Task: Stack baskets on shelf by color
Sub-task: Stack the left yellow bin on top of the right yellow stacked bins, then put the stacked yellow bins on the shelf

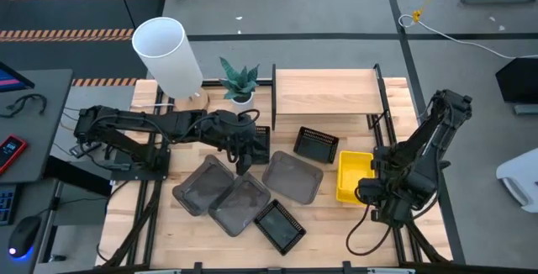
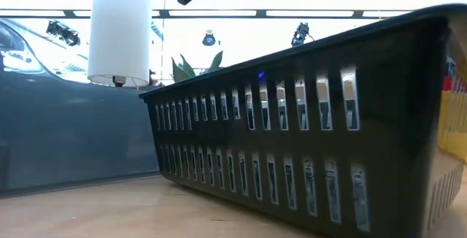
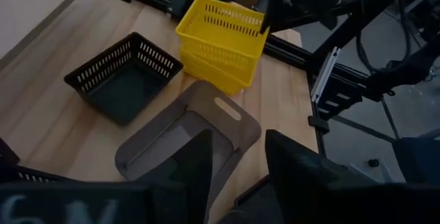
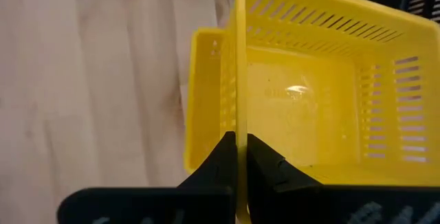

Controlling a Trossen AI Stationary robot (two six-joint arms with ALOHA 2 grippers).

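Far left of the bench [image 1: 193, 232] stands a white cylinder lamp [image 1: 168, 54] w/ a small plant in a white pot [image 1: 240, 87] beside it. The left arm stretches across from the left edge; its claw [image 1: 245, 158] hangs over the middle, fingers [image 3: 194, 165] apart w/ nothing between them, just above a grey basket [image 3: 185, 131].

Three smoky grey baskets lie mid-bench, overlapping: one nearer left [image 1: 202, 187], one nearer centre [image 1: 240, 204], one to the right [image 1: 293, 177]. A black mesh basket [image 1: 280, 226] sits tilted at the near edge, touching the centre grey one; it fills the low view. Another black mesh basket [image 1: 317, 144] sits farther back, near the shelf.

The shelf [image 1: 326, 92], light wood on black uprights, is at the far side, right of centre, top bare.

Right side: yellow baskets [image 1: 353, 176] nested together. The right claw [image 4: 240, 157] is clenched on the wall of the upper yellow basket [image 4: 323, 93], at its near edge; a lower yellow one [image 4: 206, 107] shows under it.
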